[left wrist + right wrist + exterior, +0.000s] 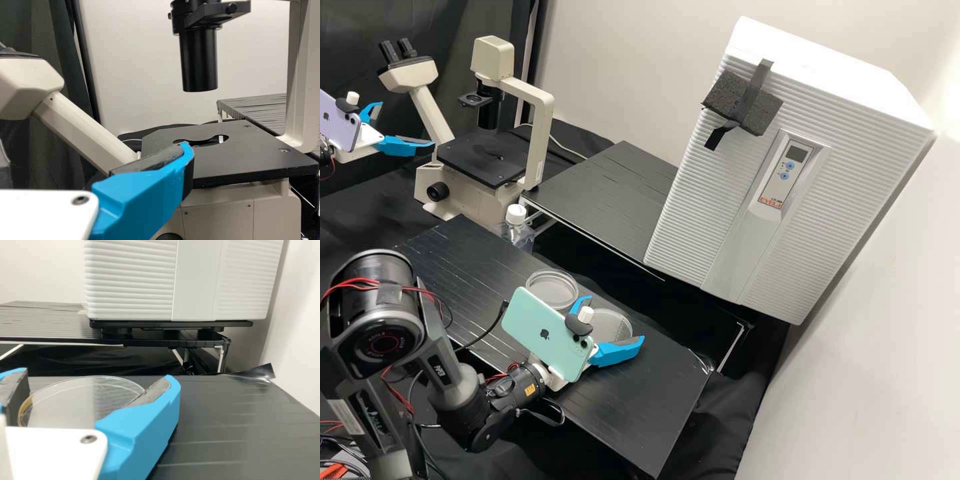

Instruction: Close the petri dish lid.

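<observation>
Red lettering marks the white cabinet; left of it, my green phone and purple phone bear fruit signs, my arm print.

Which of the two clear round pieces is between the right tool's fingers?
The piece farther from the microscope; the other piece lies outside those fingers.

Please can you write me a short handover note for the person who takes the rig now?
Left gripper: open, by the microscope.
Right gripper: closed, fingers either side of one clear round dish piece; firm hold not confirmed.
Other dish piece: beside it, on the black bench. Which is the lid, I cannot tell.
Done: right gripper at the piece.
Left: bring lid and dish together.
</observation>
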Controlling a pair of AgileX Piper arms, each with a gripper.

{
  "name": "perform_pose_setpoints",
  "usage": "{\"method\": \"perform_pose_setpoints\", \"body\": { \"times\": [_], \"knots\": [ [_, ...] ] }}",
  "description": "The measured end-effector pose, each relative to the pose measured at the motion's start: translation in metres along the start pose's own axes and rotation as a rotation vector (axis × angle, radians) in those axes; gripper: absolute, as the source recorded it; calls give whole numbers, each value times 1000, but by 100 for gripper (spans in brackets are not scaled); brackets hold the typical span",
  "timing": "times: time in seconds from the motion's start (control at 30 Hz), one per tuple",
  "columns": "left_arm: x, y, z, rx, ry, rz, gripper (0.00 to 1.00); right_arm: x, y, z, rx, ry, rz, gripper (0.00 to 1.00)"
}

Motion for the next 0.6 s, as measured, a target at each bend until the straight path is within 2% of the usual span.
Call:
{"method": "perform_pose_setpoints", "body": {
  "times": [0.1,0.23,0.37,0.6],
  "knots": [
    [0,0,0,0,0,0,100,-2,3,-3,14,-1,13,0],
    [0,0,0,0,0,0,100,-5,8,-9,56,25,43,0],
    [0,0,0,0,0,0,100,-9,13,-20,96,79,75,0],
    [0,0,0,0,0,0,100,-12,8,-46,132,214,63,0]
  ]
}}
